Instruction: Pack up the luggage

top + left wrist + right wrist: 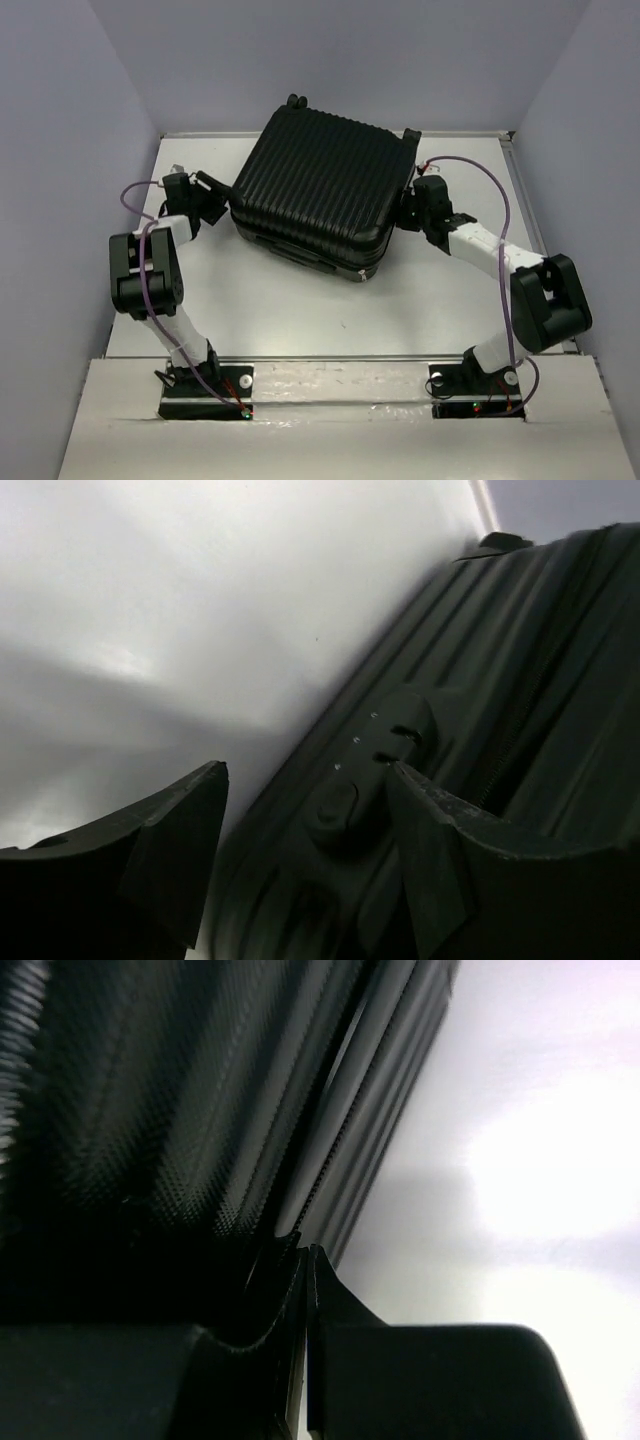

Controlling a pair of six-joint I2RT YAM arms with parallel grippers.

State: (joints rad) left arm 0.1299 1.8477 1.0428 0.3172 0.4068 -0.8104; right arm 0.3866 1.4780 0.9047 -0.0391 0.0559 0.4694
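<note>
The luggage (pixel 325 190) lies flat and shut on the worktop (pixel 300 310), from the centre toward 12 o'clock, ribbed shell upward. The left tool (pixel 205 195) sits at its 9 o'clock side, spread wide and gripping nothing, with the side lock (pixel 400 730) just off its inner finger. The right tool (pixel 415 205) sits at the 3 o'clock side, fingers pressed together against the zip seam (pixel 330 1150). Whether a zip pull is caught between them cannot be told.

The step in hand is probably working the zip or seam. To do it well, the right tool should travel along the seam line, not away from the shell. The left tool should brace the opposite side so the case does not slide or turn.
</note>
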